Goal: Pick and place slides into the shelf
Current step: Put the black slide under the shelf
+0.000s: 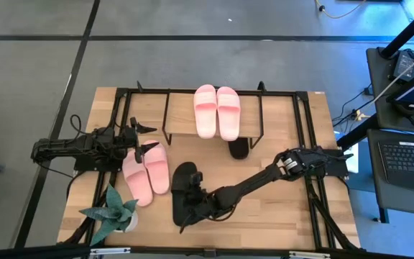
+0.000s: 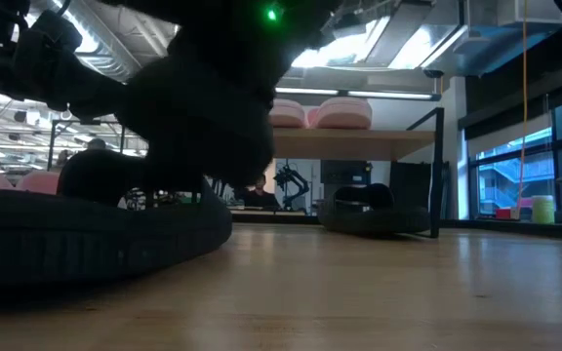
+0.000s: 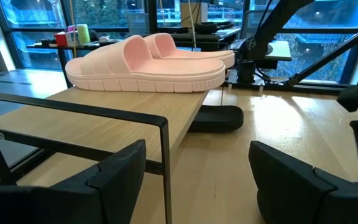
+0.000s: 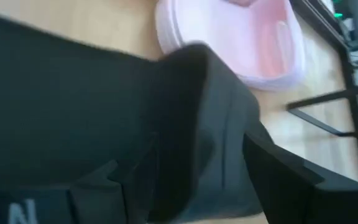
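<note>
Black foam slide sandal (image 1: pixel 184 188): I see it lying on the wooden desk (image 1: pixel 279 216) near the front edge, just beside the floor-level pink pair; a second black slide sandal (image 1: pixel 238 148) lies partly under the shelf's board
Right jaws (image 1: pixel 192 196): my right arm reaches across the desk and the jaws sit at the black slide's strap; in the right wrist view the dark fingers (image 4: pixel 278 174) straddle the strap, still part open around it
Left jaws (image 1: pixel 144 137): parked near the shelf's left end, above the desk; jaws spread apart, nothing between them
Low shelf with thin black metal frame and light wooden top board (image 1: pixel 279 115): stands along the desk's far side
Light pink foam slides on the shelf (image 1: pixel 217 111): one pair, side by side on the top board
Light pink foam slides on the desk (image 1: pixel 146 171): one pair, side by side, just below the left jaws
Small potted green plant (image 1: pixel 112 213): at the desk's front left corner
</note>
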Action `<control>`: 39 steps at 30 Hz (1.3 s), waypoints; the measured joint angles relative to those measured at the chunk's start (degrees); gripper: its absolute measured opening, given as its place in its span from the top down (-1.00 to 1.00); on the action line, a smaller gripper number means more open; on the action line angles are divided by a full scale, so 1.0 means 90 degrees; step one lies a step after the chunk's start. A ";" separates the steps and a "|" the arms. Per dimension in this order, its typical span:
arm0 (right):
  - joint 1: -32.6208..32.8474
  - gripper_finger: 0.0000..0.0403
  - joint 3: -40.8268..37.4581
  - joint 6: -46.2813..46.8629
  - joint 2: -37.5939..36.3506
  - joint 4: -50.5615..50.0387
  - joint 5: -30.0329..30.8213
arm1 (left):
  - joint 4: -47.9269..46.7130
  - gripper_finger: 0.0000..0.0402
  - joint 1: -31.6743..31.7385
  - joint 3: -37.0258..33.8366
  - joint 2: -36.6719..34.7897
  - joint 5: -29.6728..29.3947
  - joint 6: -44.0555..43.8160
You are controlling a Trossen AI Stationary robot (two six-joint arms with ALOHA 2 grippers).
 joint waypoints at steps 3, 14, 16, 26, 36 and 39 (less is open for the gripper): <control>-0.0042 -0.12 -0.0015 0.0106 0.0016 -0.0008 0.0220 | 0.0000 -0.38 0.0001 0.0000 0.0001 0.0000 0.0000; -0.0359 0.50 -0.0039 0.0383 0.0015 -0.0342 0.0263 | 0.0000 -0.38 0.0000 0.0000 0.0002 0.0000 0.0002; -0.0378 0.67 -0.0039 0.0365 0.0015 -0.0354 0.0279 | 0.0000 -0.38 0.0002 0.0000 0.0002 0.0000 0.0005; -0.0372 0.92 -0.0039 0.0359 -0.0074 -0.0934 0.0354 | 0.0000 -0.38 0.0002 0.0000 0.0000 0.0000 0.0007; -0.0341 0.92 -0.0053 0.2659 -0.0874 -0.3809 0.1178 | 0.0000 -0.38 0.0000 0.0000 0.0002 -0.0002 0.0010; -0.0291 0.92 -0.0070 0.3051 -0.0957 -0.4264 0.1262 | 0.0000 -0.38 0.0002 0.0000 0.0000 -0.0002 0.0010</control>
